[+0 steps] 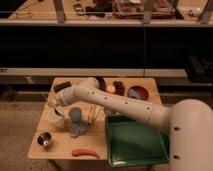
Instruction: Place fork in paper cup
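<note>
Paper cup (56, 119) stands near the bench's (62, 146) left edge, its inside hidden under the arm. The pincer (54, 103) hangs right over the cup's rim, closed (whether it grips anything, I cannot tell). The fork I can't pick out. Just right of the cup is a blue-grey cup (75, 115). In front, towards the edge, sits a metal bowl (44, 139), with bare bench beside it.

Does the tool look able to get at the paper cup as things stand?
Probably yes. The tool hangs close by the paper cup, seemingly just over its rim, at the left end of the table, with nothing seen between them. The blue-grey cup and metal bowl stand off to the sides.
</note>
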`<state>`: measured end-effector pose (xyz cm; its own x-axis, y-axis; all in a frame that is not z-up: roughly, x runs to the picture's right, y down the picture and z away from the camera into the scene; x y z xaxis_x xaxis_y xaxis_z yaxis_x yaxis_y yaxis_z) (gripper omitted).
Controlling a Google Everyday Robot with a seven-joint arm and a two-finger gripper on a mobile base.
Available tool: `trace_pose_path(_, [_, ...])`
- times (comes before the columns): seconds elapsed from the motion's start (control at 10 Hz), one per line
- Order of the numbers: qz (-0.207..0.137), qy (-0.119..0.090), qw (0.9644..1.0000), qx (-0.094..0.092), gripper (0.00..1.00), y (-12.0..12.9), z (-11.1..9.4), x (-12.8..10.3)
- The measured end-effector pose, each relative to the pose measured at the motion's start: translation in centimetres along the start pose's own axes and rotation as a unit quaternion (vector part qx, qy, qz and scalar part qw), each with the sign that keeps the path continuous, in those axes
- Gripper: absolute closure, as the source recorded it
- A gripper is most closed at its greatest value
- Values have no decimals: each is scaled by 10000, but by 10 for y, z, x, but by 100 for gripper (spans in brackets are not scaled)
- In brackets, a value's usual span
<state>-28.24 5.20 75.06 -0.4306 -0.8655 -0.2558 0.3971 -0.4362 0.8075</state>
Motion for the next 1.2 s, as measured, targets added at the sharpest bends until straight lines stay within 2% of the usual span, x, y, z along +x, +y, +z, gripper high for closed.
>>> trace_pose_path(0.3, [-80,-26,10000,17,100,0,-7,16])
trace_pose_path(0.6, [-113,-70,9996,242,100,-6,-7,19])
trace_pose_path(0.9, [-186,-309,9979,544,100,-21,-3,16])
trace_pose_path(1.2, [-246,-425,9975,515,100,-25,-12,17])
